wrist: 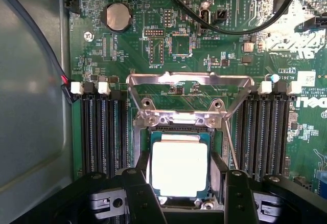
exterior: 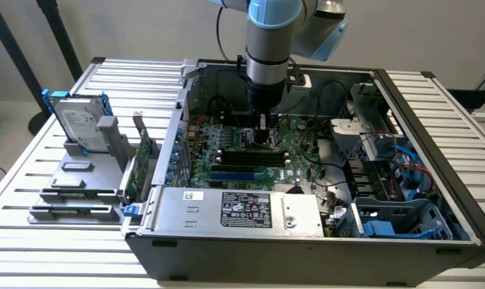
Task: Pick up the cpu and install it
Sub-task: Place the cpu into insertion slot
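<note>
Gripper (wrist: 181, 183) clenched on cpu (wrist: 179, 163) sides; cpu flat, shiny top up, near-square, edges squared w/ socket (wrist: 179, 131) below.

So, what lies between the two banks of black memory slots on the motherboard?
In the wrist view, the cpu lies between them, with a silver metal bracket next to it on the board.

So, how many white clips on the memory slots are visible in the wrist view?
4 white clips: that one and another on one side of the cpu, two on the opposite side. The gripper may hide others.
</note>
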{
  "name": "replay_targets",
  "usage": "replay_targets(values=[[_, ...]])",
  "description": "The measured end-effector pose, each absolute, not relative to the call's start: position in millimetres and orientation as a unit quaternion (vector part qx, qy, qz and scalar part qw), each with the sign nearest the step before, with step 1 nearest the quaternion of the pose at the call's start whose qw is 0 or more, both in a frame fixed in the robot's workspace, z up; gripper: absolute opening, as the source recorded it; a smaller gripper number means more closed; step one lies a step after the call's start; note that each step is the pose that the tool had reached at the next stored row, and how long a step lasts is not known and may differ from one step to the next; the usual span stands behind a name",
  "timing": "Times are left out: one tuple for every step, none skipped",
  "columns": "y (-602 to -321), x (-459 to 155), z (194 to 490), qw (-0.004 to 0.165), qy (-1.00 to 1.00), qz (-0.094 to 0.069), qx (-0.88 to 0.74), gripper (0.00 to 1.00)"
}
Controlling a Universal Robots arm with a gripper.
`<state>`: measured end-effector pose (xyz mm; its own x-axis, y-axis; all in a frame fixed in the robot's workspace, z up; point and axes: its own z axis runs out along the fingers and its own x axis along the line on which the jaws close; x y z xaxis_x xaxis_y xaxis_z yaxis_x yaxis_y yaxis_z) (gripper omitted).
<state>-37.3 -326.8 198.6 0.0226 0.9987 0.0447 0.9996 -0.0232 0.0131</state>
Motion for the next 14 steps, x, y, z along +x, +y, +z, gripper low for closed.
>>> replay_targets(values=[[-326.8,-37.3,198.5,0.011,-0.699,-0.02,-0.715,0.55],[-326.8,-37.3,198.5,0.011,-0.699,-0.02,-0.715,0.55],[-326.8,-37.3,198.5,0.011,-0.699,-0.02,-0.715,0.55],[-326.8,-36.7,198.0,0.011,-0.699,-0.019,-0.715,0.55],[-326.8,-36.7,197.6,0.011,-0.699,-0.019,-0.715,0.55],[-326.8,-36.7,197.6,0.011,-0.699,-0.019,-0.715,0.55],[-326.8,-36.8,197.6,0.011,-0.699,-0.019,-0.714,0.55],[-326.8,-37.0,197.6,0.011,-0.7,-0.019,-0.714,0.55],[-326.8,-37.1,197.6,0.011,-0.7,-0.019,-0.714,0.55],[-326.8,-37.2,197.6,0.011,-0.7,-0.019,-0.714,0.55],[-326.8,-37.2,197.6,0.011,-0.7,-0.019,-0.714,0.55],[-326.8,-37.2,197.5,0.011,-0.7,-0.019,-0.714,0.55],[-326.8,-37.2,197.6,0.011,-0.7,-0.019,-0.714,0.55],[-326.8,-37.2,197.5,0.011,-0.7,-0.019,-0.714,0.55]])
